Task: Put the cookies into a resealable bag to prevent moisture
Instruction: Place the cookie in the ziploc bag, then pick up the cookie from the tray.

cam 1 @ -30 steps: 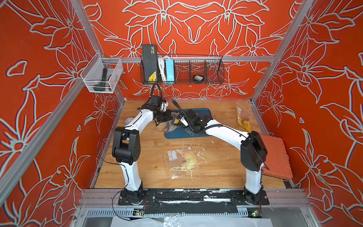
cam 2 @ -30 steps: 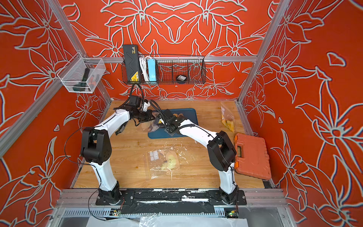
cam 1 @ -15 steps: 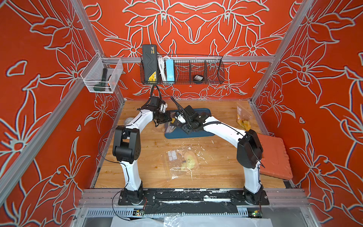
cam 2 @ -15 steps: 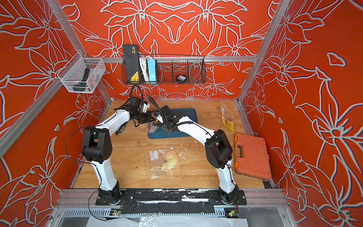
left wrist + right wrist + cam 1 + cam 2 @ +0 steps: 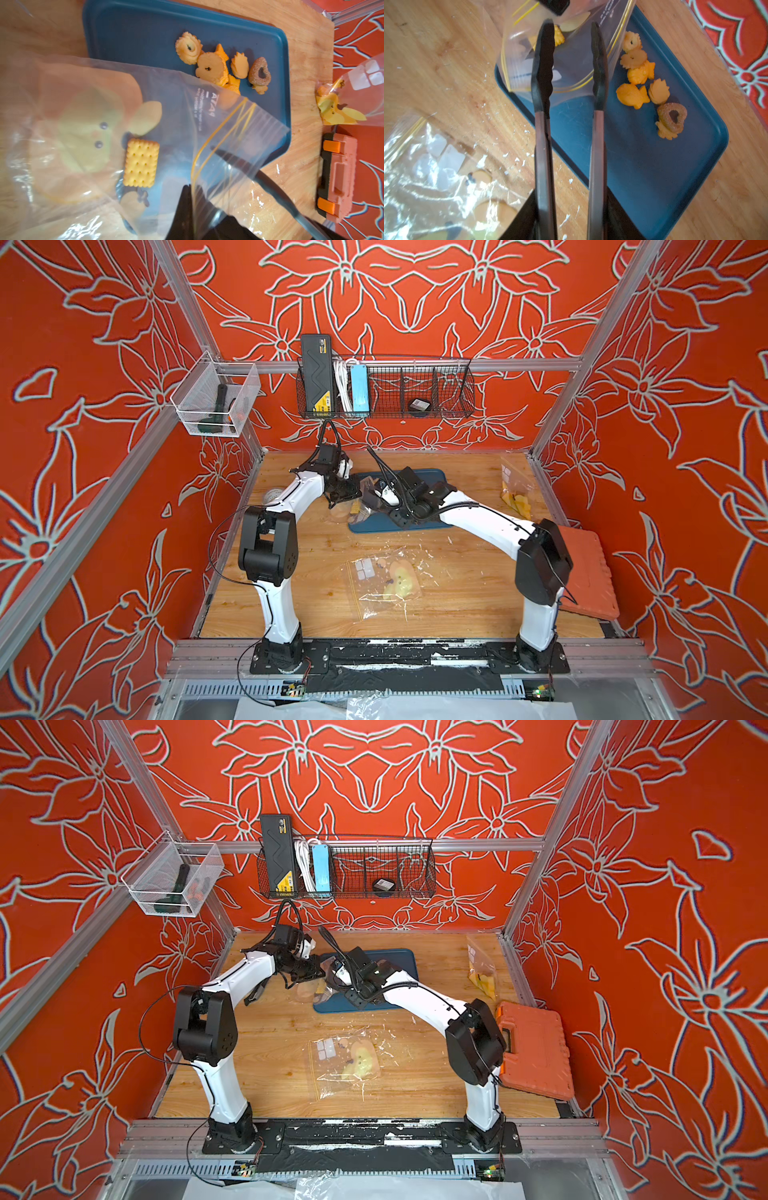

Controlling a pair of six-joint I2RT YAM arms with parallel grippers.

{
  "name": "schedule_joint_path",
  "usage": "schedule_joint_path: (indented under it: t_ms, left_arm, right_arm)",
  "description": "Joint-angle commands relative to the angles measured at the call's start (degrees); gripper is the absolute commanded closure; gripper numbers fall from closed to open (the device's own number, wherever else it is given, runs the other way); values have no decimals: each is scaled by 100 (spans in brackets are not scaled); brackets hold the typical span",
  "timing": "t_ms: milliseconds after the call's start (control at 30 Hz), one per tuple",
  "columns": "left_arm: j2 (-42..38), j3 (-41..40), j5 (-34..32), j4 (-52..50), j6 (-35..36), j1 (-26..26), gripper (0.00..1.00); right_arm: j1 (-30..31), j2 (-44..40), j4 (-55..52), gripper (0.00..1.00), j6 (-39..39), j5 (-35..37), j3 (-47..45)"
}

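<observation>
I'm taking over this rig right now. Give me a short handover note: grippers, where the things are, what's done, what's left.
Grippers: the left gripper is shut on the zip edge of the resealable bag and holds its mouth open over the edge of the blue tray. The right gripper is shut on the tongs, whose tips are apart and empty at the bag's mouth.
Done: one square cookie lies in the bag.
Left: about seven cookies sit on the tray and need moving in. Then press the zip shut.
</observation>
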Motion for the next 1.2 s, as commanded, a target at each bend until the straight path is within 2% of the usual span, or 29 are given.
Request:
schedule_joint_path:
  t_ms: [0,200,300,400,567,800,967,1167]
  left_arm:
    - [106,218,-426,-187,-69,68,100]
    - [164,549,-1035,-469,-122,73,100]
    - [118,565,-1229,-476,-96,85,100]
    - [-72,140,-1110,-115,-105,94,100]
    - [-228,-327,-680,247,-198,94,100]
    - [-327,-456,-675,272,-172,94,100]
    - [-259,-453,-603,260,-175,94,100]
    - [-238,-455,-585,259,-158,94,100]
  right_arm:
    - [32,-797,452,54,294,-29,-371]
    - [-117,-1519,753,54,839,358,-1207]
    - [-409,-1468,684,55,1159,335,-1408]
    - [-635,-1263,674,55,1332,235,-1465]
    - [-803,-602,369,55,1554,128,-1108]
    - [-829,-60,380,48,1869,-66,-823]
    - [-827,236,245,42,1993,128,-595]
    - [-829,742,-63,42,2039,192,-80]
